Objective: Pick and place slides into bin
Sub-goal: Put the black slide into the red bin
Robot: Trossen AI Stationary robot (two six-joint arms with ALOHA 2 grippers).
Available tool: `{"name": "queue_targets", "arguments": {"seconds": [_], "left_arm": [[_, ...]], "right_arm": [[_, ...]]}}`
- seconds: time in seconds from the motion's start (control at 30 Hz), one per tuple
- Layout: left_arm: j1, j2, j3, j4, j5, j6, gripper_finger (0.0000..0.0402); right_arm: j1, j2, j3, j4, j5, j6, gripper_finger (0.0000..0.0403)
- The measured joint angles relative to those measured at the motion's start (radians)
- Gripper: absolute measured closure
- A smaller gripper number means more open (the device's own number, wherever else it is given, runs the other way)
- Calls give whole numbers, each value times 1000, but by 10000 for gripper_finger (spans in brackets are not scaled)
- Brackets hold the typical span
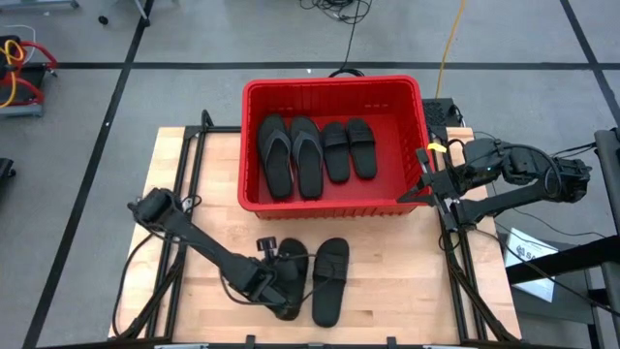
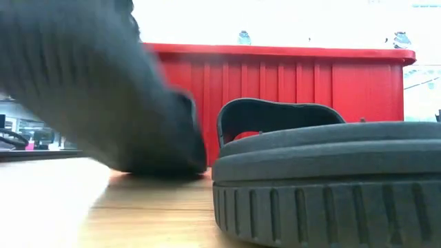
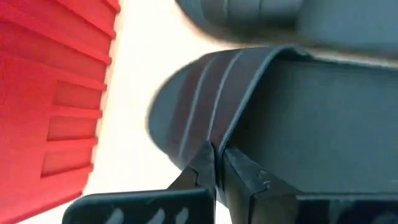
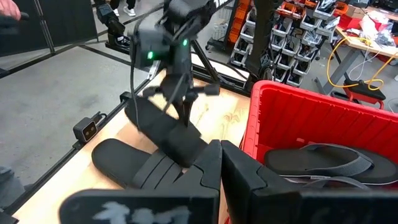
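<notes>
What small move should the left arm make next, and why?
Probably lift straight up. The left gripper is shut on the strap of a black slide tilted up off the table beside another slide, in front of the red bin, which already holds four. The right gripper waits, shut, by the bin's right wall.

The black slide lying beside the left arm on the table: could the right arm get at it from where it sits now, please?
Probably yes. The right end effector sits shut by the bin's right corner, and the slide lies on open tabletop with nothing between them, though the left end effector is clamped on the neighbouring slide.
</notes>
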Motion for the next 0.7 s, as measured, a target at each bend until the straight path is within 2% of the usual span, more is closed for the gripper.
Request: {"name": "queue_targets", "arguments": {"seconds": [0.2,0.43,0.53,0.7], "left_arm": [[1,-155,0,-3,6,-52,399],[11,-367,0,93,-29,-47,400],[26,-440,0,175,-82,21,400],[85,-522,1,338,-165,220,401]], "right_arm": [[0,0,0,0,1,-1,403],[0,0,0,0,1,-3,403],[0,0,0,0,1,-6,403],[0,0,0,0,1,-33,403]]}}
